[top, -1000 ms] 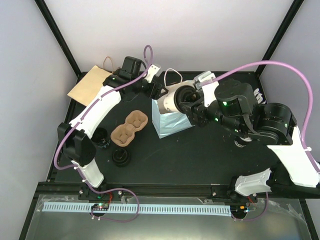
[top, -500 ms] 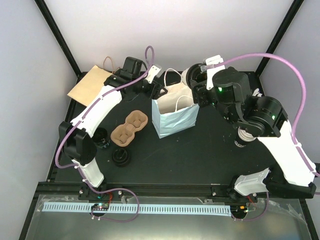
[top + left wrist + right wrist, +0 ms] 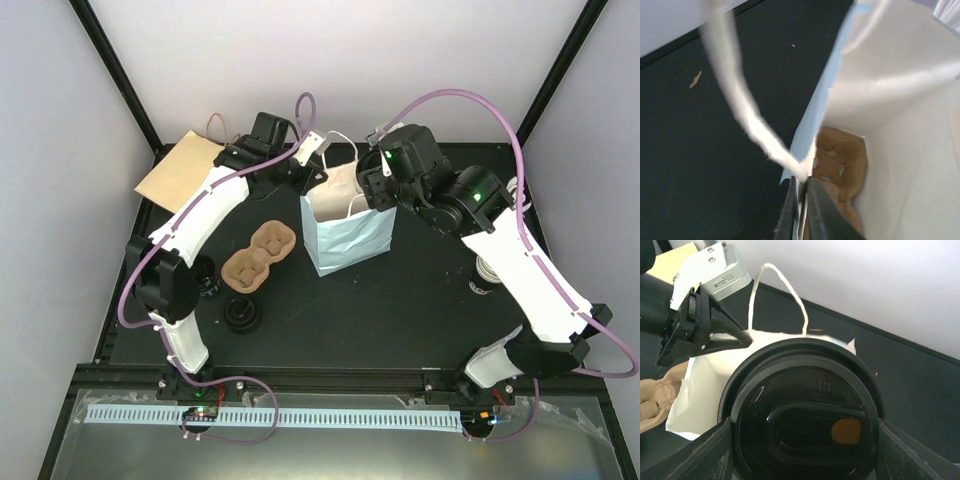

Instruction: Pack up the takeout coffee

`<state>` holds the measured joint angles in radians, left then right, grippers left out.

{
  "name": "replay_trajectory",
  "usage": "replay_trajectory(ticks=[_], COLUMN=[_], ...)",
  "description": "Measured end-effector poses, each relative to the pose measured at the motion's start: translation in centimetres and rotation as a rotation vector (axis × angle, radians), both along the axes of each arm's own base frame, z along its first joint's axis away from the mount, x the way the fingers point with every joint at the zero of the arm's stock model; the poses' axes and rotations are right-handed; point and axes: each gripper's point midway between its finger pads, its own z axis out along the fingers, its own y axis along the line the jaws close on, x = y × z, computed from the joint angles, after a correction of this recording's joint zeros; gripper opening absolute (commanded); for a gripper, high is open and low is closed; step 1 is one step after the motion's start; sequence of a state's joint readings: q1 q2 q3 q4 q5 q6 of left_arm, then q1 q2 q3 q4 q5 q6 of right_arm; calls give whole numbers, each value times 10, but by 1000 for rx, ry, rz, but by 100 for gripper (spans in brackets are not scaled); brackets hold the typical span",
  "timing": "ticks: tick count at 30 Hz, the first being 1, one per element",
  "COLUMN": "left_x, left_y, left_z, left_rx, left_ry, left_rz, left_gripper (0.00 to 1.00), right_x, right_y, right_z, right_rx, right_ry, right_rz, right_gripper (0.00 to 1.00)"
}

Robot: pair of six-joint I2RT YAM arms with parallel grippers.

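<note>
The left tool [image 3: 799,210] pinches the rim of the paper bag [image 3: 350,238]; the right tool [image 3: 804,452] clasps the takeout coffee [image 3: 802,405] above the bag's mouth. Should the thin rim slip or tear, the mouth could sag, and the cup might snag and topple the bag

takeout coffee [image 3: 802,415] | black lid on, facing wrist camera | clamped in right tool [image 3: 804,452] | over open bag [image 3: 702,390]

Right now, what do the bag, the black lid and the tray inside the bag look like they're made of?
Bag: paper, matte, pale blue outside, white inside; its walls crease sharply.
Lid: black plastic, glossy; it shows reflections and moulded ridges.
Tray: probably moulded pulp, matte tan, with pressed cutouts, though the view is blurred.
</note>
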<state>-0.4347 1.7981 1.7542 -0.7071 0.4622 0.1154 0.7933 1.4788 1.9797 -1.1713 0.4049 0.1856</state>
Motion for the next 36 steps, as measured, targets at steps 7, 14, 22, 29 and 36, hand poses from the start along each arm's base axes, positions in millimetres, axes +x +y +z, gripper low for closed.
replay_trajectory(ticks=[7,14,22,29,36], left_x=[-3,-16,-57,-79,-121], left_y=[-1,-11,-22,-20,-20], left_z=[0,5,19,26,27], left_rx=[23,65,94,105,113], left_ry=[-7,-47,-129,-171,-213], left_rz=[-12,-30,-57,-82,-148], left_gripper=[2,2,2,2,2], right_x=[-5,-22,-66,-118,-161], right_y=[6,13,2,21,40], right_z=[-21,-41,-63,-78,-97], right_rx=[-18,-30,-14,-11,-67], right_ry=[73,161,250,284,302], right_rz=[39,128,234,409,563], right_gripper=[61,61,61,61,61])
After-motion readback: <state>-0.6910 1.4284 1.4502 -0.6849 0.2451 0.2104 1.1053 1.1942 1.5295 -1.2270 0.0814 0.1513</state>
